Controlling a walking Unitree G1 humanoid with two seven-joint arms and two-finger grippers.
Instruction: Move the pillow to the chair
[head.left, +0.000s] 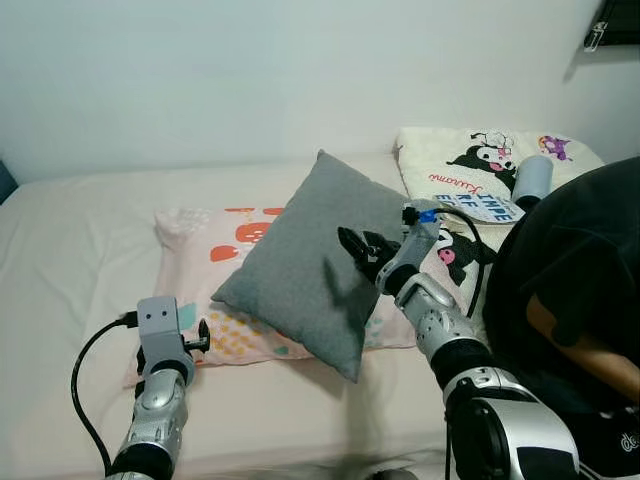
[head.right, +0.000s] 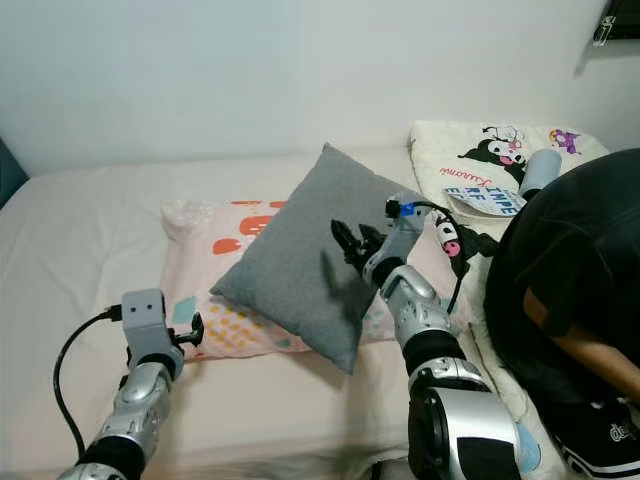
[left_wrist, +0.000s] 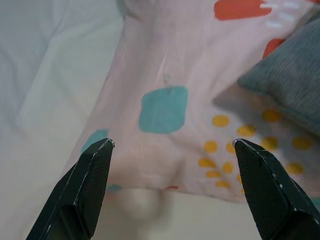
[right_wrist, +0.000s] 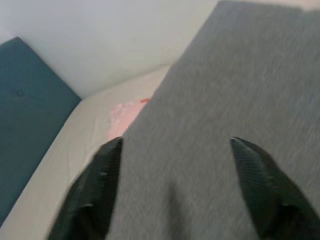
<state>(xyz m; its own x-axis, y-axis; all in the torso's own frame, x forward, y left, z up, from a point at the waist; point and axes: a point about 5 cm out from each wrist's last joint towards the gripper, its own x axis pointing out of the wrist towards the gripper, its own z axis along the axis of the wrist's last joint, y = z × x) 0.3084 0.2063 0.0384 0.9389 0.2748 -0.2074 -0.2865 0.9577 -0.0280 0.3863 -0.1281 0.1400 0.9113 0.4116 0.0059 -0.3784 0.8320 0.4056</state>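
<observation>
Well, the grey pillow is still on the bed, lying tilted across a flat pink pillow with coloured blobs, one corner pointing up toward the wall and another hanging off the pink one's near edge. No chair can be seen from where the head camera looks.

Standing here I'd say it's a light, soft thing: plump in the middle, woven cover with a bit of tooth to it, nothing that will slide out of black fingers or break. The trouble is that it will sag and fold if taken by a thin pinch of cloth, and it may drag the pink pillow along if pulled flat rather than lifted.

The right gripper hovers over the pillow's right half with its jaws spread wide; its own camera has grey fabric between the two fingers. Whether the tips touch the cloth I cannot tell. A deep bite over the near right edge or a corner, where the filling thins, looks the best hold.

The left gripper is low at the pink pillow's near left corner, jaws also wide apart, holding nothing
</observation>
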